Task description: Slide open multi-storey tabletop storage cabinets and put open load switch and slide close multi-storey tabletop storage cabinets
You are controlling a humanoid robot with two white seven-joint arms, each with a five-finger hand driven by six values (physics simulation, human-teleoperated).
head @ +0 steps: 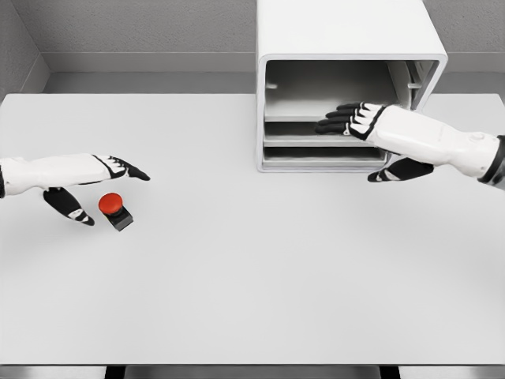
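A white multi-storey storage cabinet (347, 47) stands at the back of the table, its front open and shelves showing inside. My right hand (343, 118) reaches into the cabinet opening with fingers stretched flat over a shelf edge (316, 142), holding nothing; its thumb (398, 170) hangs below, outside the front. A load switch (114, 208) with a red round button on a black base lies on the table at the left. My left hand (99, 185) hovers over it, fingers spread, thumb (69, 207) to the left of the switch, not closed on it.
The white table (252, 276) fills most of the view, with its front edge near the bottom. A grey wall runs behind the cabinet.
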